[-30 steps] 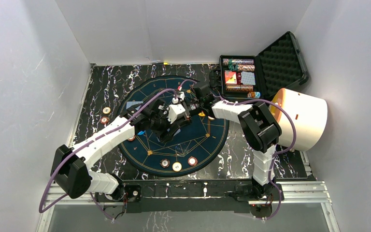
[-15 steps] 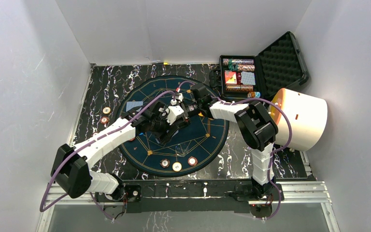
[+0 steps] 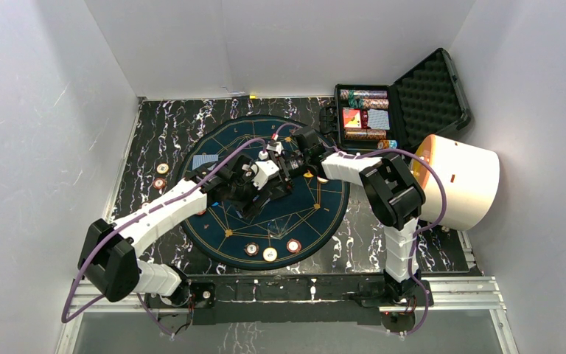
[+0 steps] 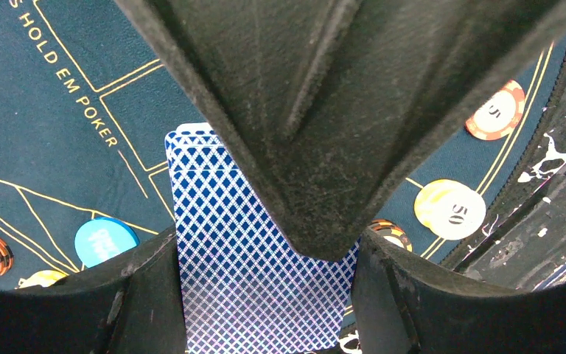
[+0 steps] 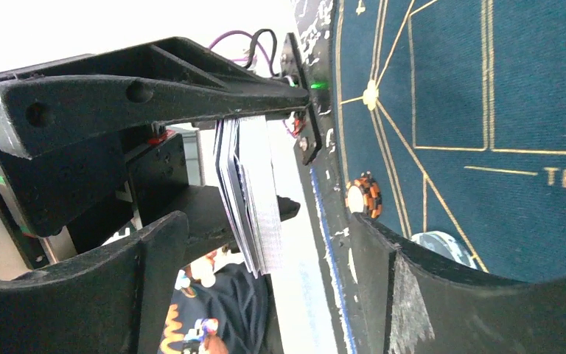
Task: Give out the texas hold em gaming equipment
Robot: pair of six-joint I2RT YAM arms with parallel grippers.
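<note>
My left gripper (image 3: pixel 249 189) (image 4: pixel 265 295) is shut on a deck of playing cards (image 4: pixel 243 251) with blue patterned backs, held above the middle of the round blue poker mat (image 3: pixel 317 214). In the right wrist view the deck (image 5: pixel 249 188) stands edge-on between my right gripper's (image 3: pixel 271 168) (image 5: pixel 265 243) wide-open fingers, which do not touch it. One single card (image 3: pixel 205 161) lies on the mat's far left. Three chips (image 3: pixel 270 254) sit at the mat's near edge, and two chips (image 3: pixel 161 175) lie on the marble table to the left. A blue disc (image 4: pixel 105 240) and a cream chip (image 4: pixel 450 209) rest on the mat below the deck.
An open black case (image 3: pixel 368 118) with chip rolls and card boxes stands at the back right. A big white cylinder with an orange end (image 3: pixel 460 181) lies right of the mat. White walls close in the table on three sides.
My right gripper's jaws have spread wide apart from a nearly closed stand at the deck. Both grippers have stayed in about the same place. The left gripper keeps its hold.
</note>
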